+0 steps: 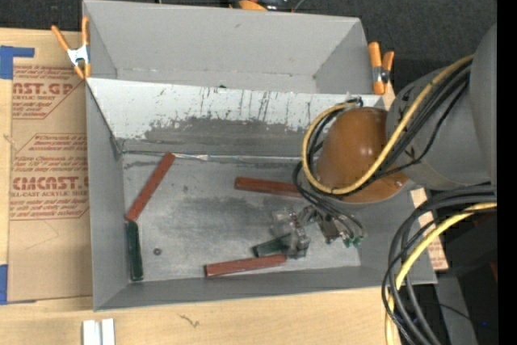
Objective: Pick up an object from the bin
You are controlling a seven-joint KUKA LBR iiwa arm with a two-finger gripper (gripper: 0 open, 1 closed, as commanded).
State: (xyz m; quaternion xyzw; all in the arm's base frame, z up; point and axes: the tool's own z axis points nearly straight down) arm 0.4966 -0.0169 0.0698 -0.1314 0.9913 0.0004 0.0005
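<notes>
Gripper position: the gripper point(292, 238) is low in the bin point(202, 93), beside a small dark green block point(269, 249).
Grip state: opening and hold cannot be determined.
Progress: apparently no object is raised yet; lift remains.

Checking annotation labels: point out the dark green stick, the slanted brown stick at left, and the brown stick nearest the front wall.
dark green stick point(133, 251): camera view, middle of its length.
slanted brown stick point(150, 187): camera view, middle of its length.
front brown stick point(245, 265): camera view, middle of its length.

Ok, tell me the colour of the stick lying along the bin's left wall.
Dark green; the stick shows best in the camera view.
</notes>
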